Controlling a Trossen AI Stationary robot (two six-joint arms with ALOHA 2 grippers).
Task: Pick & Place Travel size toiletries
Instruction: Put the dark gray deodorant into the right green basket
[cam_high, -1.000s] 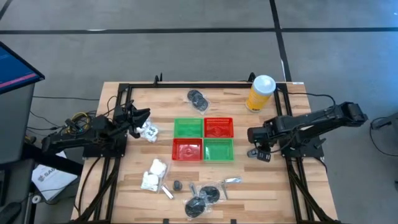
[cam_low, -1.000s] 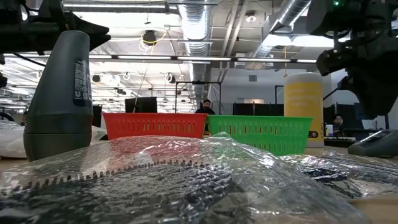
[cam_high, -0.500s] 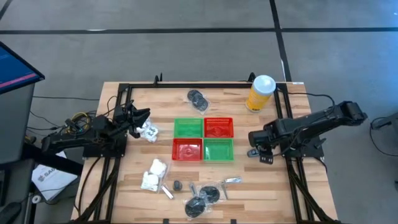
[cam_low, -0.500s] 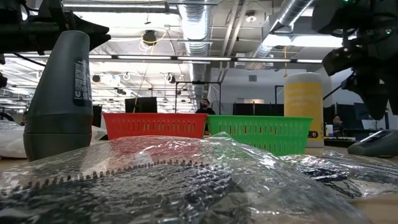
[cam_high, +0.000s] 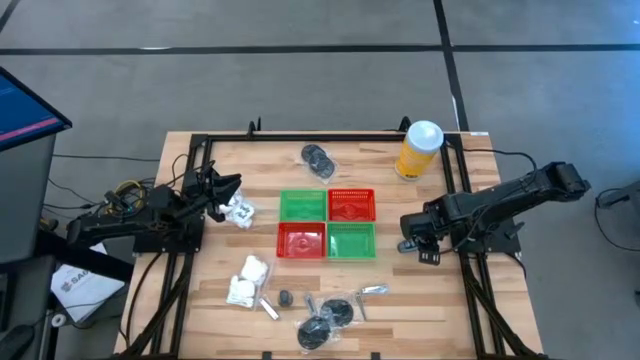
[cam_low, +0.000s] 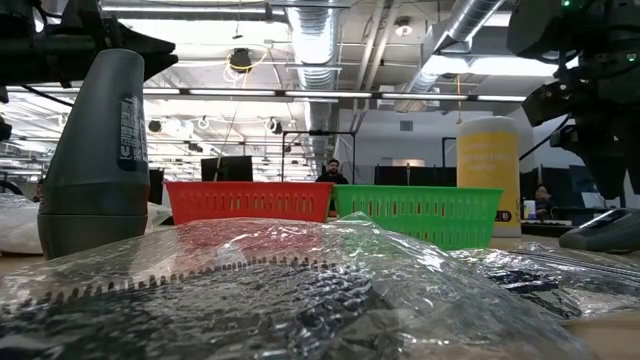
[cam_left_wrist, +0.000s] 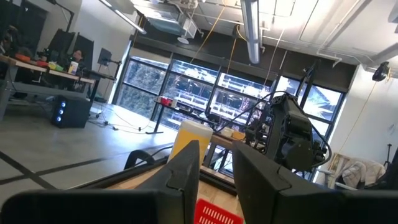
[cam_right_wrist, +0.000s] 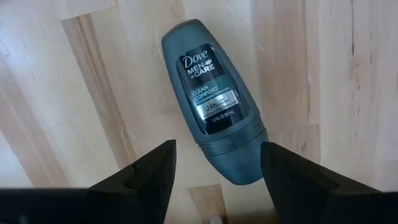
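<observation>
A dark grey Dove roll-on bottle lies on its side on the wood right of the baskets; in the low view it is the low grey shape at the right edge. My right gripper hangs above it, open, pointing down, a finger on either side of its broad cap end; I see no touch. My left gripper waits open at the table's left beside a white puffy packet. More packets, wrapped dark discs and thin tubes lie flat on the table. A second roll-on stands upright near the front.
Red and green mesh baskets form a square block mid-table. A tall yellow cup with a white lid stands at the far right. A black frame runs along the table's edges. Bare wood lies between the baskets and the right arm.
My right gripper has moved a little toward the table's near edge, ending over the lying roll-on. Nothing on the table has shifted.
</observation>
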